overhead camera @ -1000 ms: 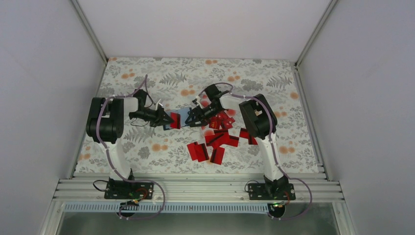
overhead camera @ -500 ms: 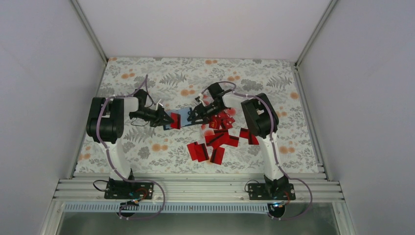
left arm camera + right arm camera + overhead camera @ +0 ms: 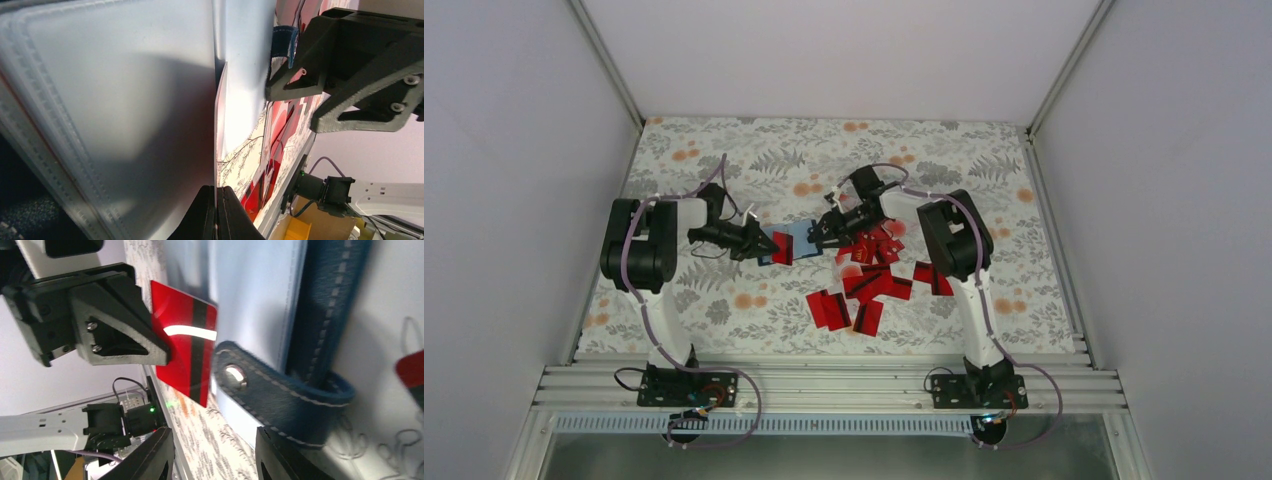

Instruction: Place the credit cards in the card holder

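- Pinching the red striped card, the left jaws are pressed together. Their tips meet on its edge in the left wrist view.
- Holder: it hangs open between the two arms near the middle of the surface (image 3: 724, 170), just left of the heap of cards. Clear stitched sleeves fill most of the left wrist view.
- Striped card (image 3: 187, 355): red with one dark band. It sits at the tip of the left jaws, and its far edge meets the holder's pale sleeve. Whether it is inside a pocket cannot be told.
- Strap (image 3: 295, 400): navy with pale stitching, looped at the holder's edge. Its metal snap (image 3: 235, 377) lies just right of the striped card.
- Right jaws: spread, with floral surface showing between the two tips. The strap loop is close to one tip, and nothing is seen pinched. They face the left jaws across the holder.
- Cards (image 3: 869, 282): the loose red ones lie scattered and overlapping on the surface. They are right of the holder, below and beside the right arm.
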Tool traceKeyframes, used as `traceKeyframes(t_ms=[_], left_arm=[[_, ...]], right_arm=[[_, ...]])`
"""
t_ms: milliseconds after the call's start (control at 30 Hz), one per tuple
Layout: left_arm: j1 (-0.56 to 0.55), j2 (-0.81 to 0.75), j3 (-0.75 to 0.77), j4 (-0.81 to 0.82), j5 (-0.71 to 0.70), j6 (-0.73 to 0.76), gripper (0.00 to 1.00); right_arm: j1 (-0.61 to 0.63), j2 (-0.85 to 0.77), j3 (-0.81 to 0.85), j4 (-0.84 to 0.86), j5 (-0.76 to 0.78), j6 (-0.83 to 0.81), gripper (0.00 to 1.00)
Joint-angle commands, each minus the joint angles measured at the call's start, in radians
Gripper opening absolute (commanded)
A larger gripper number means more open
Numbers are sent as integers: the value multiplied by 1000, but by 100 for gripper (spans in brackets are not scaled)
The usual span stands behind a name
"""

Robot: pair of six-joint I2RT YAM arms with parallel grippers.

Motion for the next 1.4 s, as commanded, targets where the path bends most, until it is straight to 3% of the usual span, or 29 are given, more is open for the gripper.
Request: traceKeyframes(t_ms=[0,333,1367], left_arm=[[-4,-25,3,-23,-24,20,2],[-4,-32,10,-54,-50,26,2],[-13,53,66,65,32,-36,2]], right_arm=[[-3,36,-15,24,50,-5,42],[-3,43,-79,2,134,-31,41],[-3,66,-74,-57,125,-103,41]])
